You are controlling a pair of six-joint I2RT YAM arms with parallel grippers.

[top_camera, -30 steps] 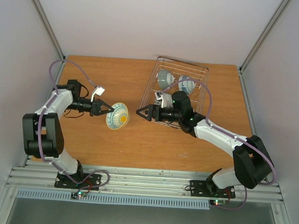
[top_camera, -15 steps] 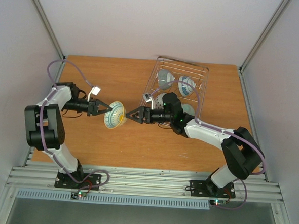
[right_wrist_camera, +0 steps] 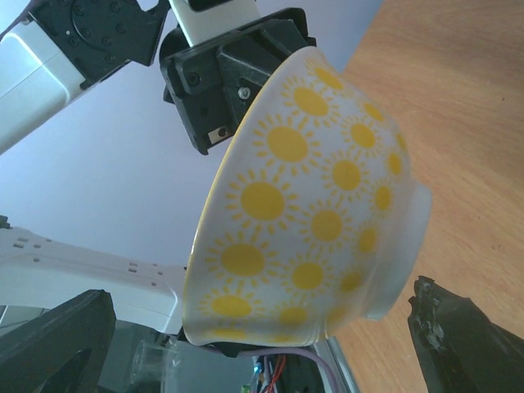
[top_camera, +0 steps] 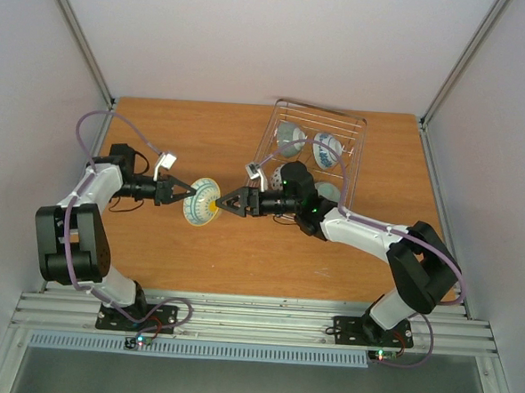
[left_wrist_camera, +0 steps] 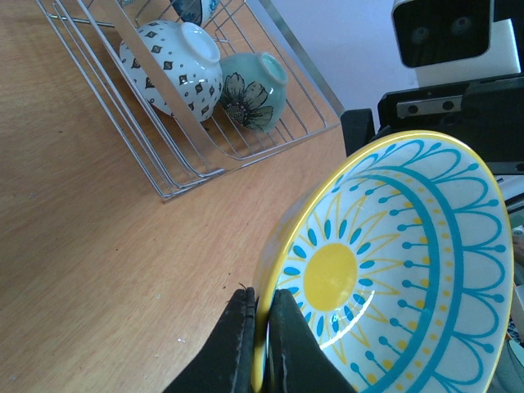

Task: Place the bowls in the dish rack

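A bowl with yellow suns outside and a blue-and-yellow pattern inside hangs above the table. My left gripper is shut on its yellow rim; the left wrist view shows both fingers pinching the rim of the bowl. My right gripper is open, facing the bowl's other side. In the right wrist view the bowl's foot sits between the spread fingers; I cannot tell if they touch. The wire dish rack behind holds four bowls: grey, blue-and-white, pale green, and white with black diamonds.
In the left wrist view the rack holds a white bowl with black diamonds and a teal flowered bowl, both on their sides. The two arms meet at mid-table. Bare wooden table lies in front.
My right gripper has moved left from the rack's front to the held bowl, jaws staying open. The left gripper and bowl have shifted slightly, still shut on the rim.
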